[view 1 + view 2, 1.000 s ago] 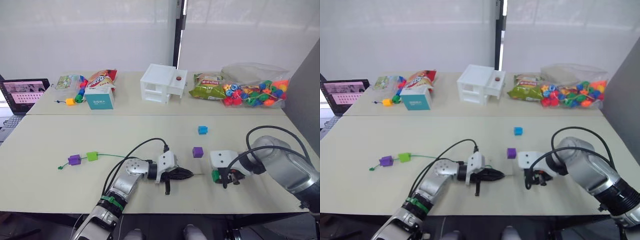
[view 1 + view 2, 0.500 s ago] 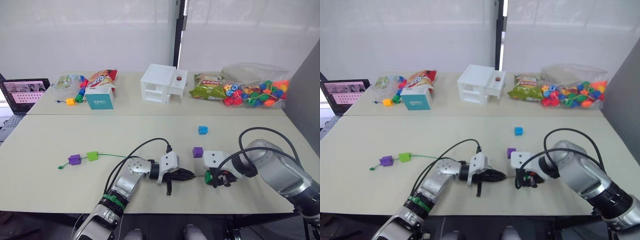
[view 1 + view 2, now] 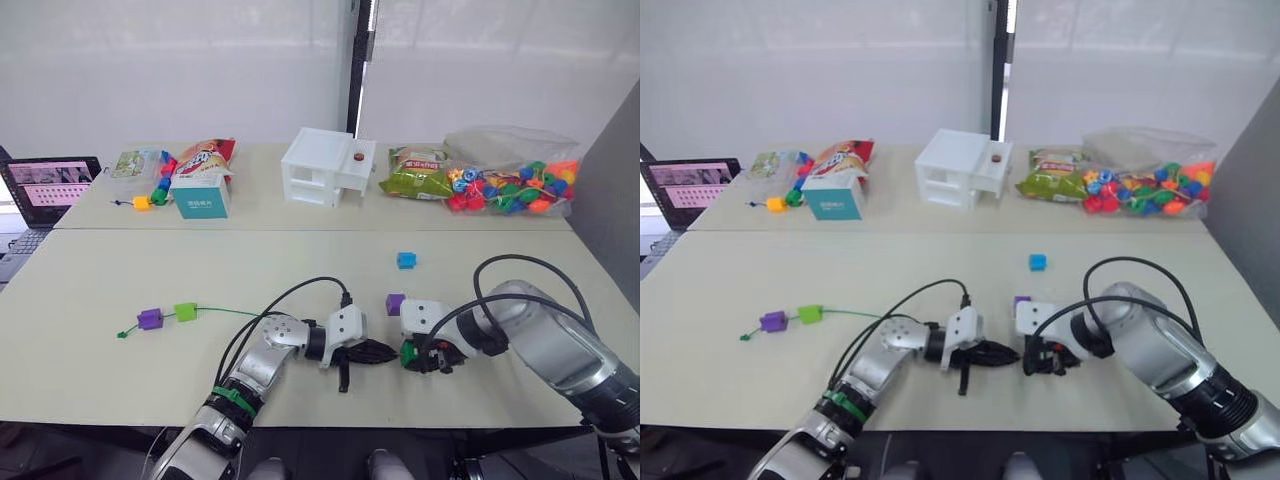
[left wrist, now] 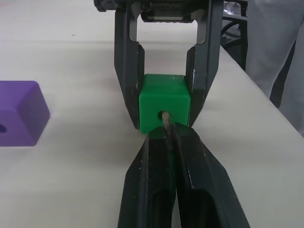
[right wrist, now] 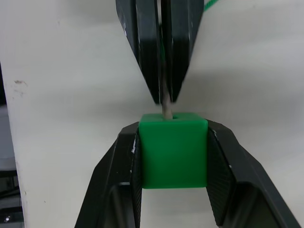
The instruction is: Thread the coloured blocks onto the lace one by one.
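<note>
Across the lower middle of the head views, on the pale table point(image 3: 120, 270), the two arms meet nose to nose so that one can feed what the other holds steady. At the back edge, in the upper part of the frame, a white box point(image 3: 327, 166), snack packets and a clear bag of round beads point(image 3: 510, 185) sit well apart from the work, apparently just stock. The right gripper point(image 5: 174, 156) is clamped on the dark green block point(image 4: 165, 108), squeezing its two side faces so the hole stays free and faces the other arm. The left gripper point(image 4: 172, 142) has its fingers pressed together on the lace point(image 3: 225, 311) just behind the stiff tip point(image 5: 166, 105), a grip close enough to keep the tip from bending. That tip sits already well inside the block's hole. From there the green cord trails toward the left of the frame, where a purple block point(image 3: 149, 319) and a light green block point(image 3: 185, 311) are already strung near the knotted end. Another purple block point(image 3: 395, 303) lies just beside the right gripper, and a blue block point(image 3: 405, 260) a little farther back, both waiting.
</note>
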Motion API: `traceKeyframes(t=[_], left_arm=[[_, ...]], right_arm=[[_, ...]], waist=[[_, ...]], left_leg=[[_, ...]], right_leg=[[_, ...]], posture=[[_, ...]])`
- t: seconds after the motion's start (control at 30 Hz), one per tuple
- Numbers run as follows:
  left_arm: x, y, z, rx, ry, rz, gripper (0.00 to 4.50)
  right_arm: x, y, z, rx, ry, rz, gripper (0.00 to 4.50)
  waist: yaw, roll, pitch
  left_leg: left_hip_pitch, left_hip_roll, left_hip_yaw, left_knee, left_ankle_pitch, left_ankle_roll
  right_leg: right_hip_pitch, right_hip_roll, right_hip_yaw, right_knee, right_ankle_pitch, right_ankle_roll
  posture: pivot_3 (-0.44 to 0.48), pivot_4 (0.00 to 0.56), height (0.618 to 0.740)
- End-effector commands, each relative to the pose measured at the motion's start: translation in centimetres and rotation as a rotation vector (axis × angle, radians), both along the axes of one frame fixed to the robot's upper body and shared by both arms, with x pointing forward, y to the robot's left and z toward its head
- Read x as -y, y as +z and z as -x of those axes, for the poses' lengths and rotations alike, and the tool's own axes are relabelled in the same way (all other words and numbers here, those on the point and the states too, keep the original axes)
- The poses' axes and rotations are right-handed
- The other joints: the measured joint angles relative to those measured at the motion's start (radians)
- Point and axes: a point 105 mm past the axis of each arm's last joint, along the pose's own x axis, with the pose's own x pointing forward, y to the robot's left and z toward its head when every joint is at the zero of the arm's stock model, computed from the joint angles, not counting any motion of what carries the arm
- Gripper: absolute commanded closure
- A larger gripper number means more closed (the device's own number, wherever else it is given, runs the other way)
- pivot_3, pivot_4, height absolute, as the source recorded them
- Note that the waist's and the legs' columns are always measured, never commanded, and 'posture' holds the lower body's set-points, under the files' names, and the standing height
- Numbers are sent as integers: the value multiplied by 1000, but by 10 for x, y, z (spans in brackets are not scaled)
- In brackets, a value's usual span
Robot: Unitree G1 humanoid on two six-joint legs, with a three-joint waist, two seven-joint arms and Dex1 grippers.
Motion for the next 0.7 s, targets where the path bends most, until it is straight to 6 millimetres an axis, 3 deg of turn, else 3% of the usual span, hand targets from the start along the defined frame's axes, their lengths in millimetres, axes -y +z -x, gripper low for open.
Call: traceKeyframes(t=[0.03,0.2,0.4,0.6,0.7], left_arm=[[14,12,4,35,-41,36,4500],[22,16,2,17,-23,67,4500],[6,14,-1,90,-18,1,2548],[-14,11,-11,152,25,-89,2512],[-14,11,-9,144,13,-88,2512]], right_arm=[[-2,6,0,22,-2,-20,3315],[-2,5,1,21,-14,-24,3315],[0,4,1,23,-23,-22,3315],[0,3,2,22,-25,-23,3315],[-1,3,1,23,-24,-24,3315]], waist=[[0,0,0],[2,0,0],[-1,0,0],[-2,0,0],[-2,0,0]], left_leg=[[0,0,0,0,0,0],[0,0,0,0,0,0],[0,0,0,0,0,0],[0,0,0,0,0,0],[0,0,0,0,0,0]], right_leg=[[0,0,0,0,0,0],[0,0,0,0,0,0],[0,0,0,0,0,0],[0,0,0,0,0,0],[0,0,0,0,0,0]], posture=[[0,150,740],[0,150,740],[0,150,740],[0,150,740],[0,150,740]])
